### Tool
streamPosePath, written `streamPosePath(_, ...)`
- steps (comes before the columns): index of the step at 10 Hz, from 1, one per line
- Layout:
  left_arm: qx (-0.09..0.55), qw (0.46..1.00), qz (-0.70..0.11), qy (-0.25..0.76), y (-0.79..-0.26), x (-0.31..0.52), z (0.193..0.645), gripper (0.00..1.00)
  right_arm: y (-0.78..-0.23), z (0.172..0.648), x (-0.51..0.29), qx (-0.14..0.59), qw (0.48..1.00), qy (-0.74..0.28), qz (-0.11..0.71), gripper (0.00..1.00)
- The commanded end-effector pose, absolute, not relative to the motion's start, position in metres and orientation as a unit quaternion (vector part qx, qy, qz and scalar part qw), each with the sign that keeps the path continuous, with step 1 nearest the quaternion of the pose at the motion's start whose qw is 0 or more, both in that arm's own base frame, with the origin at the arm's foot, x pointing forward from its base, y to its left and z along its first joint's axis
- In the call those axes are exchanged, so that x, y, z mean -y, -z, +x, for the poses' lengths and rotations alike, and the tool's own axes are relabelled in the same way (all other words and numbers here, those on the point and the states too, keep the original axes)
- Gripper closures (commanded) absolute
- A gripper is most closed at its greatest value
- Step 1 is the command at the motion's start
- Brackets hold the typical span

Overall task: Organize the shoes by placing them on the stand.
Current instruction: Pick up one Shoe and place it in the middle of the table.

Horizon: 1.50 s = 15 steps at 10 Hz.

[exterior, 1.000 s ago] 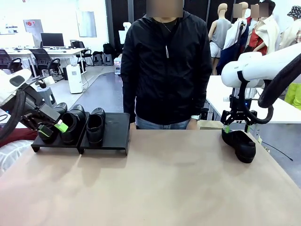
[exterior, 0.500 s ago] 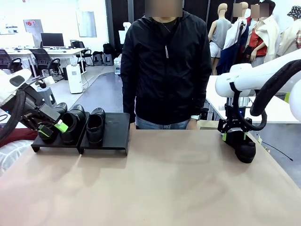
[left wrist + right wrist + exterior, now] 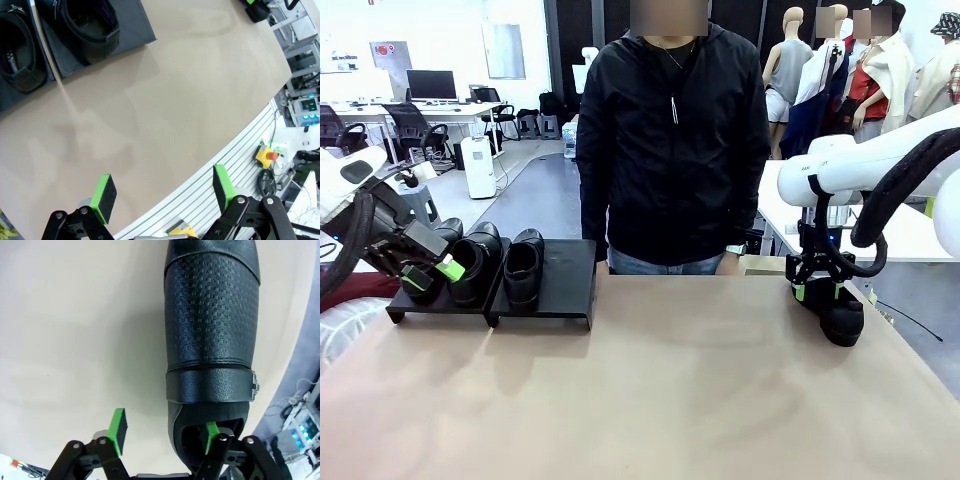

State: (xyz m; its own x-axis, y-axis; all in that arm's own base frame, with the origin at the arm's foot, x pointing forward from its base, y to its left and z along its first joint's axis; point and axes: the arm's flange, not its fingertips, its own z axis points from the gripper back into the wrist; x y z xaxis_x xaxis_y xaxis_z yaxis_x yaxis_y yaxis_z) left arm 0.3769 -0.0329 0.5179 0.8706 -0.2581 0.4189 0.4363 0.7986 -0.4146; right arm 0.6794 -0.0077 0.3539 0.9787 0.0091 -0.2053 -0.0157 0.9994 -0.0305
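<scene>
Front view: 3 shoes point(image 3: 480, 262) sit on the stand point(image 3: 542, 290), well left of the 4th shoe point(image 3: 832, 308) on the table point(image 3: 660, 390). Right end effector point(image 3: 165, 432) straddles that shoe's side wall, not yet clamped; left end effector point(image 3: 162, 187) gapes empty beside the stand.

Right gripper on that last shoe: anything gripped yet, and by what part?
Not yet. The right gripper straddles the side wall of the shoe at its opening, one finger inside, one outside, jaws not clamped. The left gripper is open, empty.
</scene>
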Motion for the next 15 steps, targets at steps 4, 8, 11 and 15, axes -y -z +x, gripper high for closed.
streamPosePath(4, 0.174, 0.929, -0.266, 0.189, -0.518, 0.031, 0.376, 0.0, -0.347, 0.684, 0.02, -0.105, 0.994, -0.005, -0.01, 1.0)
streamPosePath(8, 0.174, 0.929, -0.266, 0.189, -0.518, 0.031, 0.376, 0.0, -0.348, 0.684, 0.021, -0.093, 0.996, 0.001, -0.011, 1.0)
streamPosePath(11, 0.174, 0.929, -0.266, 0.189, -0.518, 0.031, 0.376, 0.0, -0.376, 0.661, 0.031, -0.06, 0.998, 0.013, 0.004, 1.0)
streamPosePath(15, 0.174, 0.929, -0.266, 0.189, -0.518, 0.031, 0.376, 0.0, -0.466, 0.491, 0.016, -0.013, 0.999, 0.024, 0.019, 1.0)
